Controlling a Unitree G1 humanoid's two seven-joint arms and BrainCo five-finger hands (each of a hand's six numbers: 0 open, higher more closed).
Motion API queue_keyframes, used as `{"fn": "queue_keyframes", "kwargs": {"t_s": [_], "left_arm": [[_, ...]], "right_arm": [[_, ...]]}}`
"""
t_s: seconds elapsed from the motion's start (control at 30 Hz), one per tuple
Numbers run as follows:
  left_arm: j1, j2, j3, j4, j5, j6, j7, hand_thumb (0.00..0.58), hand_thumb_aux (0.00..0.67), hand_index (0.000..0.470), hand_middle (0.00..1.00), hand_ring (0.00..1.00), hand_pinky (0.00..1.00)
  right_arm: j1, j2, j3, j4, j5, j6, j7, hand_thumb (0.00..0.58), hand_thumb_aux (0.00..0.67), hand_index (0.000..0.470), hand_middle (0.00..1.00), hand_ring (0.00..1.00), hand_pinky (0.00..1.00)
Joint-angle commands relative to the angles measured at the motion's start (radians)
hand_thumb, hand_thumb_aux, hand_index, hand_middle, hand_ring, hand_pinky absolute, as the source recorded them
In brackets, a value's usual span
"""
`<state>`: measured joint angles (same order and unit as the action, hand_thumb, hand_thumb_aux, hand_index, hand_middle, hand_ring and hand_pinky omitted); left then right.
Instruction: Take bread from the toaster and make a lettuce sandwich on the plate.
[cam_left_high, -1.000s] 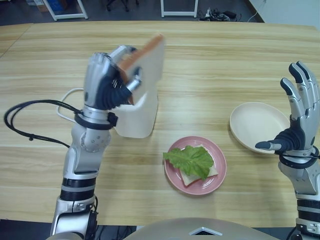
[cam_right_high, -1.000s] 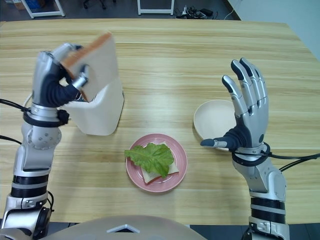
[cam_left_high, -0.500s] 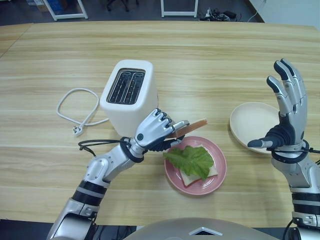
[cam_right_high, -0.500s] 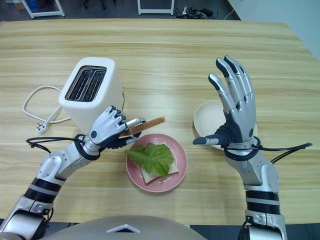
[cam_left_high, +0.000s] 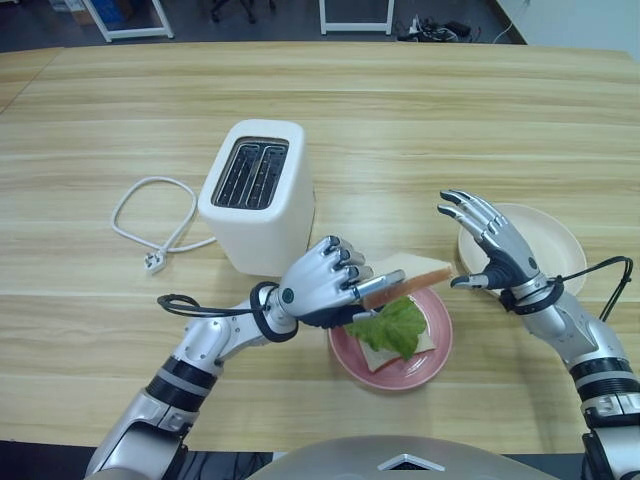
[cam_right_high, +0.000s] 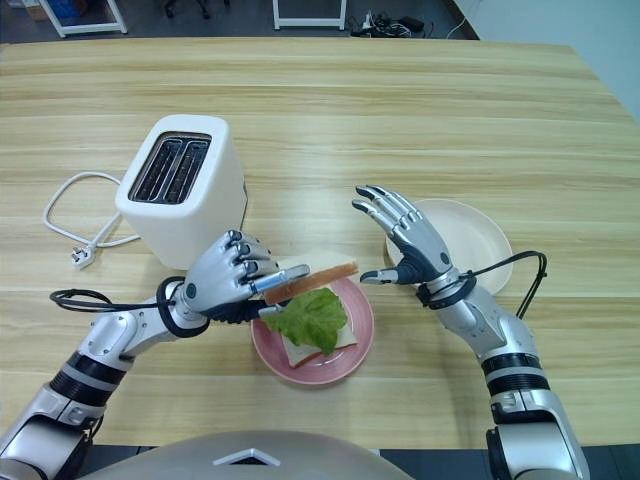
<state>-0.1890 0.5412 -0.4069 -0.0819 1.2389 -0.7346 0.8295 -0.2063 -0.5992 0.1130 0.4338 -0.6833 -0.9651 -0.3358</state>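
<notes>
Left eye view, looking down on a wooden table (cam_left_high: 400, 120). The robot's left arm comes in from the lower left, forearm low over the table. The left hand (cam_left_high: 318, 290) is knuckles-up, just in front of the white toaster (cam_left_high: 258, 195). Its fingers are clenched around the near end of a slice of bread (cam_left_high: 412, 281).

The slice is tilted steeply, almost on edge. Its long axis runs left to right, rising slightly, and its free end points to the right. It hangs above the far side of a pink plate (cam_left_high: 400, 380), over a lettuce leaf (cam_left_high: 395, 325). The leaf rests on another slice (cam_left_high: 425, 343) lying on that plate.

The right arm enters from the lower right. The right hand (cam_left_high: 495, 250) is held open with fingers spread and released, palm turned down and inward, grasping nothing. It hovers over the near left edge of a cream dish (cam_left_high: 550, 245). Its thumb tip is just beside the free end of the held bread, and whether they touch cannot be told.

A white cord (cam_left_high: 150, 215) loops on the table left of the toaster.
</notes>
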Motion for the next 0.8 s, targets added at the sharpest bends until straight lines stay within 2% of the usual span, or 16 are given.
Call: {"fn": "queue_keyframes", "kwargs": {"t_s": [0.03,0.17,0.47,0.8], "left_arm": [[-0.012,0.028,-0.048,0.078,0.058,0.012,0.030,0.580,0.670,0.470,1.00,1.00,1.00],[-0.035,0.025,-0.107,0.165,0.103,0.032,0.071,0.580,0.670,0.470,1.00,1.00,1.00],[-0.050,0.025,-0.208,0.210,0.138,0.068,0.112,0.580,0.670,0.470,1.00,1.00,1.00],[-0.053,0.042,-0.297,0.248,0.155,0.096,0.122,0.580,0.670,0.470,1.00,1.00,1.00]], "right_arm": [[0.008,-0.022,0.014,-0.024,0.069,-0.041,0.059,0.000,0.000,0.000,0.00,0.00,0.00],[0.043,-0.035,0.015,-0.115,0.203,-0.101,0.132,0.000,0.000,0.000,0.00,0.00,0.00],[0.091,-0.068,0.037,-0.199,0.337,-0.106,0.312,0.000,0.000,0.000,0.00,0.00,0.00],[0.152,-0.219,0.155,-0.208,0.368,0.014,0.684,0.000,0.000,0.000,0.00,0.00,0.00]]}}
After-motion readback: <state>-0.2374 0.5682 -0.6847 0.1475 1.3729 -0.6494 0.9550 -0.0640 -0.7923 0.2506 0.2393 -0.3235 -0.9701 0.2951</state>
